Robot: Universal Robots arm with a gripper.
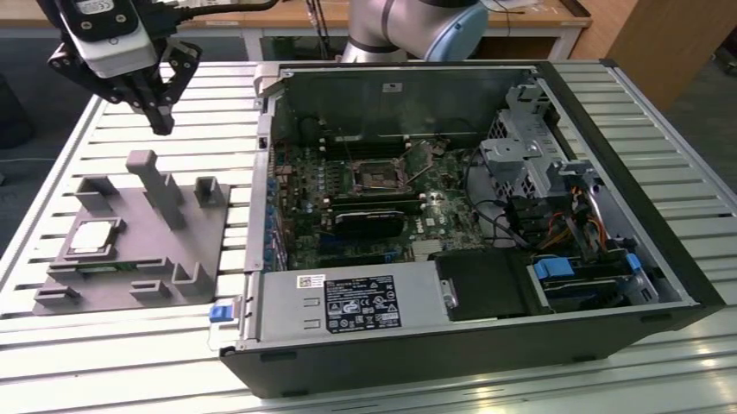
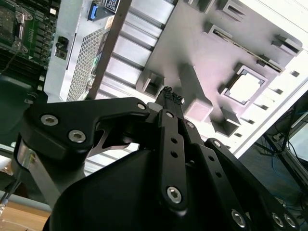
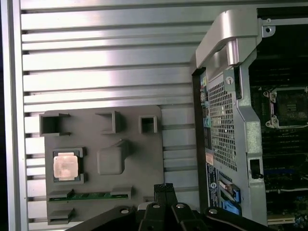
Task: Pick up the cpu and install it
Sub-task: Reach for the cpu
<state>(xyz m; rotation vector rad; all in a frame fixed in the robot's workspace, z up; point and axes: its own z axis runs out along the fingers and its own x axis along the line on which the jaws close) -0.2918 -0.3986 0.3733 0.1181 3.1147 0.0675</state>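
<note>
Where the arm reaches across from behind the computer case, its gripper hangs above the slatted metal table, toward the exterior view's left.

Item 1, gripper: dark fingers pressed together at the tips and pointing down. Nothing sits between them and they touch nothing. Both wrist views show the tips meeting as one narrow block.

Item 2, arm: pale grey joint visible at the far edge of the table. The wrist is carried out over the far left corner, well clear of the table surface.

Item 3, cpu: small square chip with a silvery lid, lying flat in a square recess of the grey fixture. It is on the near left part of that fixture in the exterior view, well apart from the gripper. In the first wrist view the cpu rests in its frame beside a raised block. In the second wrist view it shows as a bright square.

Item 4, grey fixture: flat moulded tray lying on the table just beside the case, with an upright post and several small slotted holders.

Item 5, computer case: lying on its side with the panel off and the motherboard exposed. The dark square socket sits near the board's middle with no chip in it. The power supply lies at the near edge.
</note>
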